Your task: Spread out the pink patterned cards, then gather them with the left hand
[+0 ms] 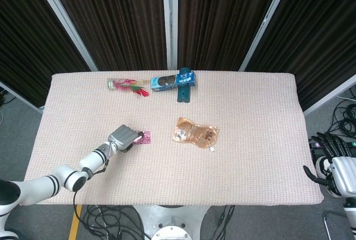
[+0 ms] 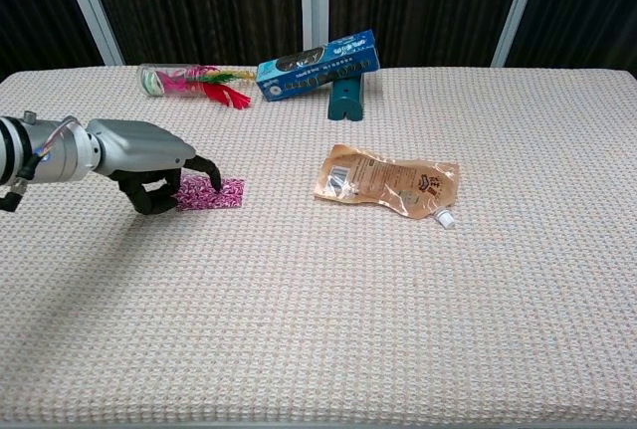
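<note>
The pink patterned cards (image 2: 214, 193) lie as one small stack on the woven table cloth, left of centre; the head view shows the cards (image 1: 144, 138) partly covered. My left hand (image 2: 149, 166) is low over their left end, fingers curled down, with fingertips (image 2: 210, 177) touching the stack's top. In the head view the left hand (image 1: 125, 137) overlaps the cards' left half. Whether it grips them cannot be told. My right hand (image 1: 334, 165) hangs off the table's right front corner, fingers apart and holding nothing.
A tan snack pouch (image 2: 389, 181) lies right of the cards. At the back stand a blue box (image 2: 318, 64) on a teal holder (image 2: 345, 97) and a clear tube with red feathers (image 2: 189, 82). The table cloth (image 2: 328, 320) stretches toward the front.
</note>
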You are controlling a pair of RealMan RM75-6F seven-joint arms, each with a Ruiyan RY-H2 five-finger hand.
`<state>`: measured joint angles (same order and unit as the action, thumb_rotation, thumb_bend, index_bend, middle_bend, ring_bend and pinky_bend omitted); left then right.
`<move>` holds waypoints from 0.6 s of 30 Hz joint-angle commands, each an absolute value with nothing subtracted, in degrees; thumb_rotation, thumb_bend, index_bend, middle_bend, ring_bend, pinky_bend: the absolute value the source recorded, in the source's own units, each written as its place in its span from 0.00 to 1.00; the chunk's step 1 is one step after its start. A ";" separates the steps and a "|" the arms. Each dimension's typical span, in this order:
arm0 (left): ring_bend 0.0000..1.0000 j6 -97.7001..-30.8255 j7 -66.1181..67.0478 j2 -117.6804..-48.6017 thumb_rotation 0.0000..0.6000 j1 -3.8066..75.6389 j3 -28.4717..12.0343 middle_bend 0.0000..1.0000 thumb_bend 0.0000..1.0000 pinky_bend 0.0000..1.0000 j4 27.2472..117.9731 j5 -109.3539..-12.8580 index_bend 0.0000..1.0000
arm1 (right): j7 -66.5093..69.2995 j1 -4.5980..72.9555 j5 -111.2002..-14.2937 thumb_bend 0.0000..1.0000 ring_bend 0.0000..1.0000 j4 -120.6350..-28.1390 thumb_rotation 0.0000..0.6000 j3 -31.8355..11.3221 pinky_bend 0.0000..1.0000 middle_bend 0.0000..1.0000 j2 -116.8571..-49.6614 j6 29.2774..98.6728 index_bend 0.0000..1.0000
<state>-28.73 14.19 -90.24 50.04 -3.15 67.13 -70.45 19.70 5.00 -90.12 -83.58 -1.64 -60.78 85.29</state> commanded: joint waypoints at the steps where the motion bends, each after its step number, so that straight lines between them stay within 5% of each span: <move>1: 0.93 -29.57 16.08 -88.18 1.00 49.57 -1.89 0.89 0.58 0.98 69.38 -69.11 0.27 | 19.67 5.08 -90.21 0.22 0.00 -83.55 0.78 -1.65 0.00 0.09 -60.82 85.23 0.13; 18: 0.93 -35.60 22.77 -77.70 1.00 45.38 4.29 0.89 0.58 0.98 79.15 -62.82 0.27 | 19.61 4.72 -90.54 0.22 0.00 -84.00 0.77 -1.75 0.00 0.09 -60.59 86.34 0.13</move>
<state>-34.69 22.32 -78.67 45.82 3.96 78.13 -63.23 19.60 4.72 -90.53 -84.00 -1.75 -60.60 86.34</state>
